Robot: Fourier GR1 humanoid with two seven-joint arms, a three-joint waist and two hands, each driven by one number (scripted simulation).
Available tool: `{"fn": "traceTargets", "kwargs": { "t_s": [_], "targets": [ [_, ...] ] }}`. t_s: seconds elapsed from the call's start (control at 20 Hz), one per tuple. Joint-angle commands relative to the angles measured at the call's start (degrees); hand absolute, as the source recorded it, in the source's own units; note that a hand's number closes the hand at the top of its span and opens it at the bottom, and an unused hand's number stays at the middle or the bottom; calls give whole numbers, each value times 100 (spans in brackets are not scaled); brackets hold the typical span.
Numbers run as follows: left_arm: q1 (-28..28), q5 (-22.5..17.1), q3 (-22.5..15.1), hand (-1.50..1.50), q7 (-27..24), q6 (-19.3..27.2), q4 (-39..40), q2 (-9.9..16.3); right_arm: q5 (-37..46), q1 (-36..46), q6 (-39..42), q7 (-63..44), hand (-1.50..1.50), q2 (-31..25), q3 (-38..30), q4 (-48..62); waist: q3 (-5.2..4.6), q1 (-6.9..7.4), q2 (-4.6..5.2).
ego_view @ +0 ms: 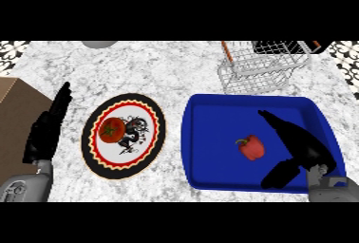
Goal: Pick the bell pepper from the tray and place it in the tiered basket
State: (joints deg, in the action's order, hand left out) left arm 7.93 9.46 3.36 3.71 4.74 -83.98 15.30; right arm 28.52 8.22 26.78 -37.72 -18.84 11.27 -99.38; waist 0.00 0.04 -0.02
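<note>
While the red bell pepper lies inside the blue tray, right hand hovers just right of it, fingers spread, thumb apart, not touching; wire tiered basket beyond tray; left hand far left of tray, fingers straight together, resting

Tiered basket cut off at far edge. Brown box far left mostly cropped. Tray near-right corner hidden by right hand.

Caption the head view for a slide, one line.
Right hand open over the blue tray beside the red bell pepper; wire tiered basket waits behind.
</note>
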Motion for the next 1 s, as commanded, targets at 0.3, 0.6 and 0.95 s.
{"fn": "traceTargets", "kwargs": {
  "t_s": [0.3, 0.6, 0.95],
  "targets": [
    [-197, 265, 24, 0, 324, -59, -595, -170, 687, 57, -246, 561, -150, 584, 82, 833, 1, 14, -1],
    [-318, 26, 351, 0, -10, -438, -367, -71, 623, 262, 85, 600, -150, 712, -177, 922, 0, 8, 0],
    [-335, 73, 395, 0, -141, -492, -395, -99, 784, 431, 200, 930, 150, 871, -97, 1862, 0, 22, 1]
  ]
}}
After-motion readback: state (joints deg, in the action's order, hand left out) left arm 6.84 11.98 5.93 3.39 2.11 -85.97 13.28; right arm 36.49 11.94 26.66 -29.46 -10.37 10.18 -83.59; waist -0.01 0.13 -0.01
